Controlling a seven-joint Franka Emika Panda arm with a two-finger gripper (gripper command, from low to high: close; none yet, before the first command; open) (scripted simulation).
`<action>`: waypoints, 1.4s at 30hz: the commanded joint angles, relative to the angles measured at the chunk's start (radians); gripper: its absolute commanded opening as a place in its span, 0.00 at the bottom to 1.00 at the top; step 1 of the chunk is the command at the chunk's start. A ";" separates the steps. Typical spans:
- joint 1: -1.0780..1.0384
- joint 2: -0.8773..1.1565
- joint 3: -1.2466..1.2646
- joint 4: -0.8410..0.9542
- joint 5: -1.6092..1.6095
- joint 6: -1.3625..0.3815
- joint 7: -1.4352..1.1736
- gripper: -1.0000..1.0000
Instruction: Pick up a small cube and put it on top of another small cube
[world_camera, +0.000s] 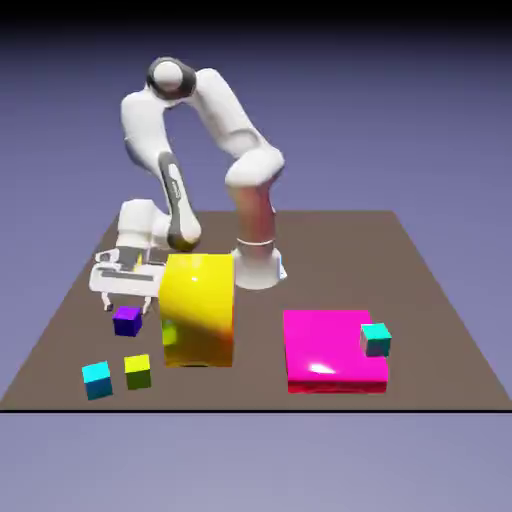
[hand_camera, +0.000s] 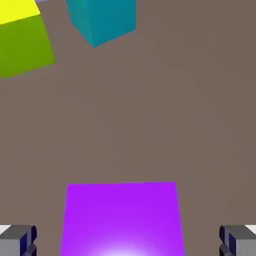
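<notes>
Purple cube (hand_camera: 121, 217) sits on the table (world_camera: 420, 290), beside the big yellow block (world_camera: 198, 310). Gripper (hand_camera: 128, 242) hovers above it, jaws spread wide (nothing held). Not yet grasped; lift and stacking onto another cube, perhaps the cyan cube (hand_camera: 102, 20), remain.

- The arm (world_camera: 215, 110) is glossy white, built of thick rounded links.
- A round dark grey cap (world_camera: 168, 74) closes one joint near the top.
- A black strip (world_camera: 177, 205) runs along the forearm link.
- The base column (world_camera: 257, 255) is a white cylinder.
- The end effector (world_camera: 122, 288) is white and flat-bodied; its fingertips (hand_camera: 18, 239) are small, grey and blocky.
</notes>
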 joint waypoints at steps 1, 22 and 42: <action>0.036 -0.004 -0.035 0.010 -0.023 0.013 0.025 0.50; -0.154 0.015 0.150 -0.041 0.096 -0.054 -0.106 0.00; -0.181 0.023 0.470 0.173 0.602 -0.451 -0.606 0.00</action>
